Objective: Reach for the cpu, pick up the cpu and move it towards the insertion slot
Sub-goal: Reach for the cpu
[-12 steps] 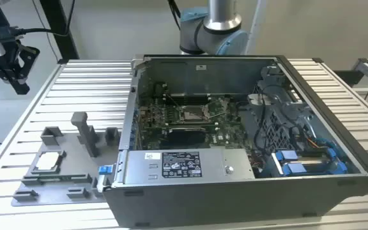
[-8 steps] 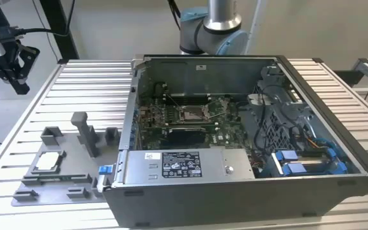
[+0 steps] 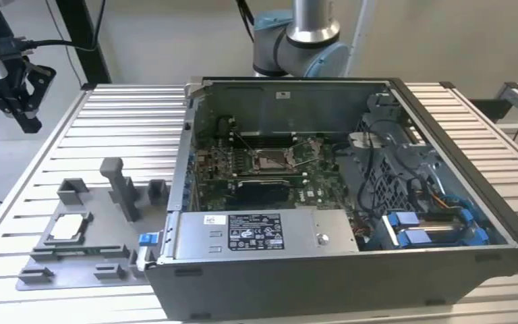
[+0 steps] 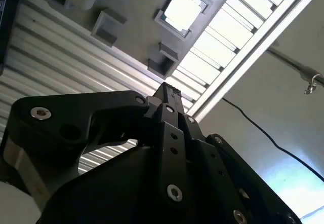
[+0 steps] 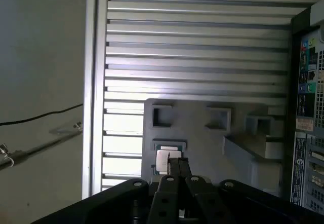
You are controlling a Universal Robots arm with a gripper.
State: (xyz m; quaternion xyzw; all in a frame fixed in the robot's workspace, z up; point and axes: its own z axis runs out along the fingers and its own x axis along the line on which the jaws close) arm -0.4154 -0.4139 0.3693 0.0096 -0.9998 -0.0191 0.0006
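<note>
Gripper (image 3: 27,120) hangs in the air over the edge of the slatted metal table (image 3: 124,128). In both wrist views its two black fingers (image 4: 169,96) lie together, and nothing is held between them. The cpu (image 3: 68,228) lies flat in a square pocket of the grey fixture plate (image 3: 88,264), below the gripper and well apart from it. In the first wrist view the cpu (image 5: 162,162) sits just past the fingertips and is partly hidden by them. The insertion slot (image 3: 272,158) is much farther from the gripper, on the green board inside the open computer case (image 3: 331,283). The grey power supply box (image 3: 196,243) in this case carries a black and white label (image 3: 254,231), but its print is too small to make out.
</note>
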